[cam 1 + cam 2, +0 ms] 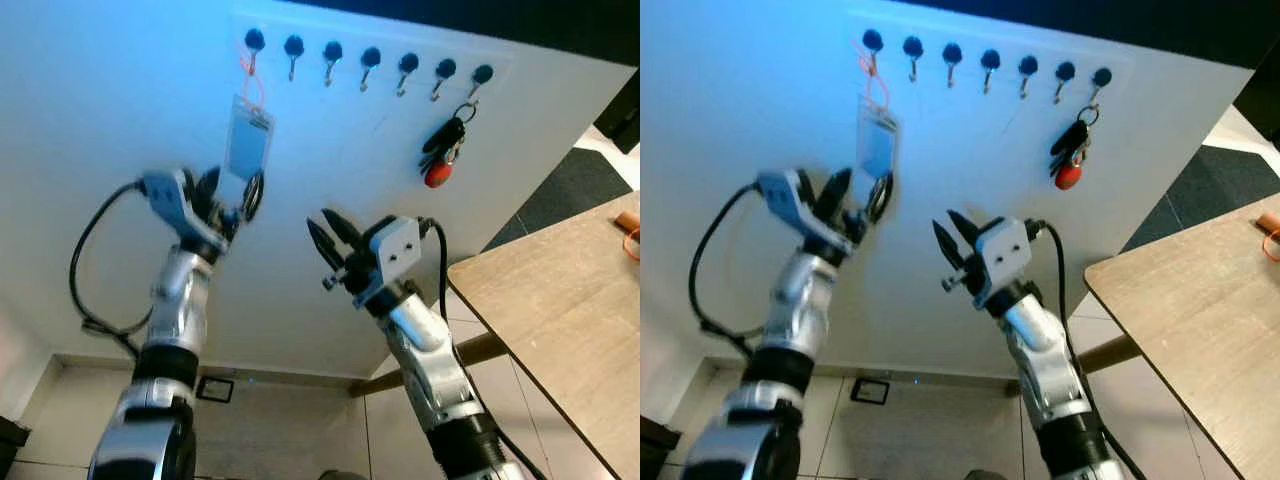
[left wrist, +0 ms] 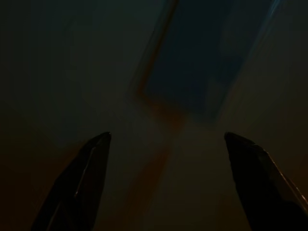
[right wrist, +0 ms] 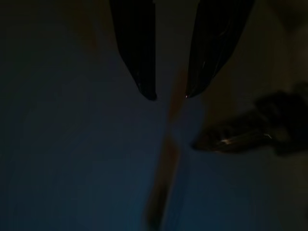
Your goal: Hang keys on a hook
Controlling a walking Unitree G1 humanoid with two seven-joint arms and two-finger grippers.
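Hanging already from the last hook (image 1: 482, 74) of the wall row, up and to the right of the right gripper (image 1: 328, 238): a bunch of keys (image 1: 443, 150) with a red fob, well apart from the fingertips. Looking done, then, as far as the hanging goes. Raised toward the wall, fingers parted by a narrow gap, pinching nothing; the left gripper's finger showing dimly off to one side in the right wrist view.

Reaching up just below a clear badge holder (image 1: 248, 143) on an orange lanyard (image 1: 250, 75), itself looped on the first hook (image 1: 254, 40) above the left gripper (image 1: 235, 195). Fingers spread wide, nothing between them, badge close ahead of the tips in the left wrist view.

Standing off to the right of the right gripper: a wooden table (image 1: 560, 310). Remaining, probably, only lowering both arms clear of the wall without brushing either hung thing.
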